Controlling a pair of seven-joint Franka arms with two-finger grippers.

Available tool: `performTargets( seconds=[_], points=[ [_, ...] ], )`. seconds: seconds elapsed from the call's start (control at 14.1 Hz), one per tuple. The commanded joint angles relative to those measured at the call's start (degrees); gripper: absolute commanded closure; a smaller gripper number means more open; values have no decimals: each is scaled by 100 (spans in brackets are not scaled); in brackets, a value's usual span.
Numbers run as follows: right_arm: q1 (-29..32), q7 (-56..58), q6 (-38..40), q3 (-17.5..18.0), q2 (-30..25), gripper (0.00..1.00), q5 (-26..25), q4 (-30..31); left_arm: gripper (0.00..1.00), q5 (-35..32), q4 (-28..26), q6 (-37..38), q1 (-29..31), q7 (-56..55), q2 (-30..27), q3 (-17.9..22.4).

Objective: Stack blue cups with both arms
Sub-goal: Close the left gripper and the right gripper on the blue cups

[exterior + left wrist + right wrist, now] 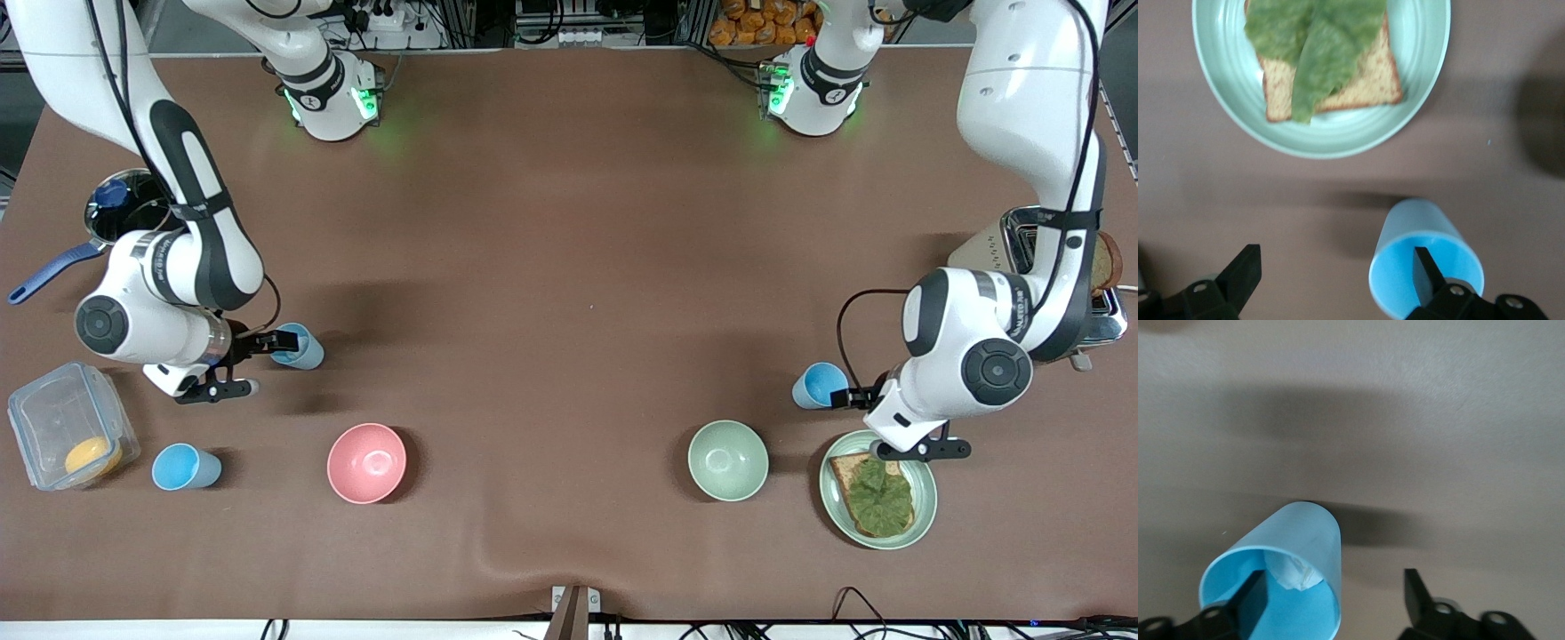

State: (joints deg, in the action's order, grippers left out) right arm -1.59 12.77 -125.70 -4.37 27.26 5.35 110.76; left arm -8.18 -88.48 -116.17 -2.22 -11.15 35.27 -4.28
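Three blue cups stand on the brown table. One cup (300,348) is at the right arm's end; my right gripper (271,364) is open with one finger inside its rim and the other outside. In the right wrist view that cup (1295,540) shows a whitish patch inside, and the gripper (1333,597) straddles its wall. Another cup (818,385) is at the left arm's end; my left gripper (861,422) is open with one finger above it. The left wrist view shows this cup (1421,223) and gripper (1335,273). A third cup (185,467) stands apart, nearer the front camera.
A pink bowl (366,462) and a pale green bowl (728,460) stand near the front. A green plate (925,476) with toast and lettuce lies under the left wrist. A clear box (53,418), a pot (124,209) and a toaster (1022,249) stand at the table's ends.
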Motion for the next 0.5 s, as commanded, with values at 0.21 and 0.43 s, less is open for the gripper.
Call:
performTargets(
  seconds=[0.21, 0.43],
  points=[
    [-61, -29, 1, -20, 104, 100, 63, -63, 0, -193, -319, 226, -252, -115, 32, -11],
    [-88, -46, 211, -20, 86, 100, 63, -265, 0, -193, -293, 157, -446, -159, 199, -2]
  ],
)
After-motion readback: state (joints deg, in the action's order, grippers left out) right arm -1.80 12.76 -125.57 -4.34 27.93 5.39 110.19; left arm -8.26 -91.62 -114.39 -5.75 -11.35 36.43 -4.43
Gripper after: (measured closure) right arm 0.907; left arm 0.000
